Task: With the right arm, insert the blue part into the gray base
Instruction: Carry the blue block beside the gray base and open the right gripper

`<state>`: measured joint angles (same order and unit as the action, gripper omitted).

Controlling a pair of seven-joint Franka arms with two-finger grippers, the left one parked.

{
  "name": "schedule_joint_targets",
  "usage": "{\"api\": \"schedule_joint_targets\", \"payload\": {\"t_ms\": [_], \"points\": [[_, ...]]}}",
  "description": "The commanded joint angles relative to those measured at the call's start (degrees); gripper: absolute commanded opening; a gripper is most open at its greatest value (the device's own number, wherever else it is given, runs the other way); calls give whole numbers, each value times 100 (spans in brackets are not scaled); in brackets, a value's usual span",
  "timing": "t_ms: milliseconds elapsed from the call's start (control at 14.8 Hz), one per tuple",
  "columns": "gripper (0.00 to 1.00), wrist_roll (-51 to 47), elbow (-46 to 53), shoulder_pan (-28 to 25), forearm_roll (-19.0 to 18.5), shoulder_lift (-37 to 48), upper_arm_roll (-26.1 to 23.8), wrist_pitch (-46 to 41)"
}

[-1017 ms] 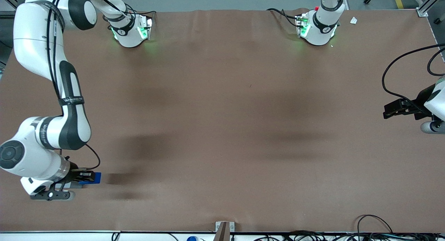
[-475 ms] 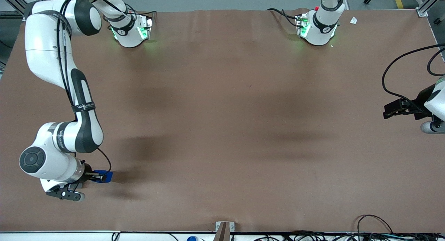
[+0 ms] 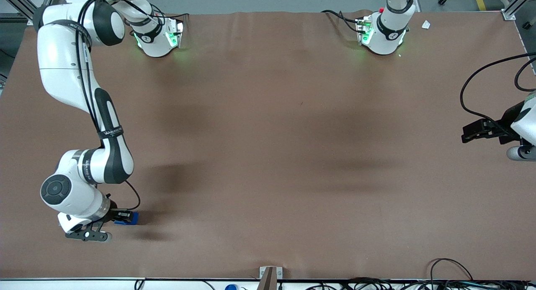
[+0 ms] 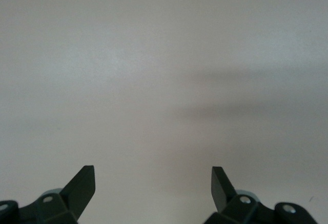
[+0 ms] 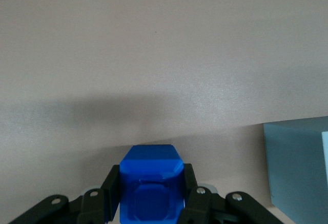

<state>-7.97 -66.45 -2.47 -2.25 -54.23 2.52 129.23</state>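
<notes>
Table: wide flat surface under a brown matte cover (image 3: pixel 293 135), carrying soft dark shadows near its middle.
Right arm: white multi-jointed robot arm with dark joint covers (image 3: pixel 73 93) and a thin black cable along it; it reaches from its green-lit mount down over the table's left part, at the working arm's end.
Gray base: light-gray square plastic block (image 5: pixel 300 165), showing in the right wrist view as a flat side face and a paler top edge, resting on the table near the gripper and apart from it. In the front view it cannot be made out; the arm's wrist covers that spot.
Gripper: black two-finger gripper (image 3: pixel 121 217), (image 5: pixel 149 193), low over the table, clamped on the blue block with one finger (image 5: pixel 110 193) pressed against each of its side faces.
Blue part: small bright-blue stepped plastic block (image 3: pixel 129 218), (image 5: pixel 150 183), roughly cube-shaped, gripped between the fingers with its rounded end sticking out past the fingertips, beside the gray block and not touching it.
</notes>
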Motion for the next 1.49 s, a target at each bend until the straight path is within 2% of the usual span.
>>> {"api": "schedule_joint_targets", "payload": {"t_ms": [0, 68, 136, 203, 271, 339, 475, 746, 881, 1017, 1220, 1424], "points": [[2, 68, -96, -16, -48, 61, -6, 58], [9, 59, -96, -16, -39, 61, -6, 67], [32, 50, -96, -16, -39, 61, -6, 67], [65, 76, -96, 19, -30, 61, -6, 67], [76, 76, -96, 36, -4, 61, -14, 76], [98, 59, -96, 54, 31, 61, -23, 76], [100, 76, -96, 72, 189, 87, -23, 67], [100, 155, -105, 54, 190, 499, -6, -169], [100, 304, -70, 63, 181, 1061, 3, -976], [100, 410, -104, 63, 207, 1649, 3, -1250], [100, 366, -35, 80, 190, 2379, 38, -2566], [100, 428, -87, 397, 269, 3171, -14, -3454]]}}
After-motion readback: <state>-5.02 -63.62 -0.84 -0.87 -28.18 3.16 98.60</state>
